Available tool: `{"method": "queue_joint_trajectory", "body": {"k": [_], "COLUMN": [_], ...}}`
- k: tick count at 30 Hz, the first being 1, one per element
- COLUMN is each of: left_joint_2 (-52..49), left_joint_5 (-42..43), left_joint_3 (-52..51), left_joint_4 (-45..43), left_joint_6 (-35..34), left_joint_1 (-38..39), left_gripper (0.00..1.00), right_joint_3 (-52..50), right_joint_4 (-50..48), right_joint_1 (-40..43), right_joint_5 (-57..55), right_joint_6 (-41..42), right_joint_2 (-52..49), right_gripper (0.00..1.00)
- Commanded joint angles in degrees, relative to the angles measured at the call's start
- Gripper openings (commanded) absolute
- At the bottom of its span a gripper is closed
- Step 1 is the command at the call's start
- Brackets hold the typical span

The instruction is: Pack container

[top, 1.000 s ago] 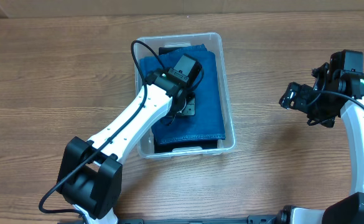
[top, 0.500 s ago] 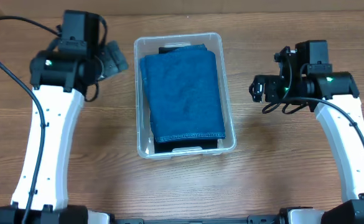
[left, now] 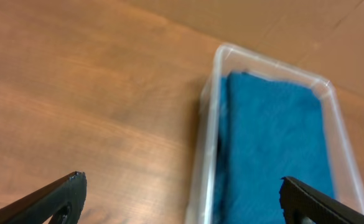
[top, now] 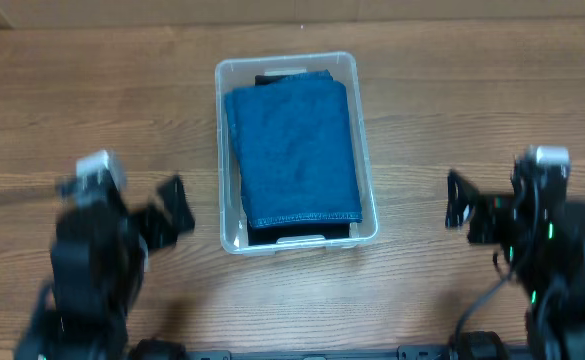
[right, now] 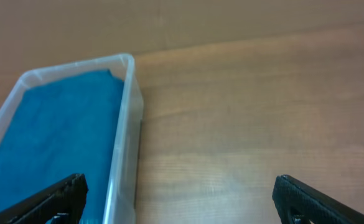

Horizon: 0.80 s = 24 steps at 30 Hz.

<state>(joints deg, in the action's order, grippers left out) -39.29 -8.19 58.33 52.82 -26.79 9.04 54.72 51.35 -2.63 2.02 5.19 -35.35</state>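
Note:
The clear container (top: pixel 220 150) stands in the middle of the wooden table. A folded blue cloth (top: pixel 294 150) fills it, and a dark item (top: pixel 297 238) shows under the cloth at the near end. My left gripper (top: pixel 177 208) is open and empty, left of the container's near corner and apart from it. My right gripper (top: pixel 456 203) is open and empty, off to the container's right. In the left wrist view the left gripper (left: pixel 182 183) looks over the container wall (left: pixel 210 124) and the blue cloth (left: pixel 275 137). In the right wrist view the right gripper (right: pixel 179 182) faces the container (right: pixel 129 124) and the cloth (right: pixel 57 137).
Bare wooden table (top: pixel 92 100) lies on both sides of the container. Both arms are raised over the table and blurred in the overhead view.
The left arm lifted out of the container, opened and swung left. The right arm also lifted. The blue cloth stays in the container.

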Motion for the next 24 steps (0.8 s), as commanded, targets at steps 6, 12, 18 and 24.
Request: {"method": "queue_joint_trajectory", "body": {"k": [6,12,18,24], "left_joint_2": [19.54,19.52,19.52,19.54], "left_joint_5": [-1.38,-1.38,-1.38,-1.38], "left_joint_3": [-15.65,-15.67,-15.67,-15.67], "left_joint_4": [7.74,15.02,15.02,15.02], "left_joint_6": [0.90,0.87,0.87,0.87], "left_joint_1": [0.33,0.33,0.33,0.33], "left_gripper": [1.00,1.00,1.00,1.00], "right_joint_3": [-4.50,-4.50,-4.85,-28.96], "right_joint_4": [3.26,7.32,10.23,-10.34], "right_joint_1": [0.13,0.13,0.11,0.09], "right_joint_5": [0.39,0.42,-0.94,0.70], "right_joint_6": [1.03,1.03,0.35,0.44], "right_joint_2": [10.01,10.01,14.10,35.41], "right_gripper": [1.00,1.00,1.00,1.00]}}
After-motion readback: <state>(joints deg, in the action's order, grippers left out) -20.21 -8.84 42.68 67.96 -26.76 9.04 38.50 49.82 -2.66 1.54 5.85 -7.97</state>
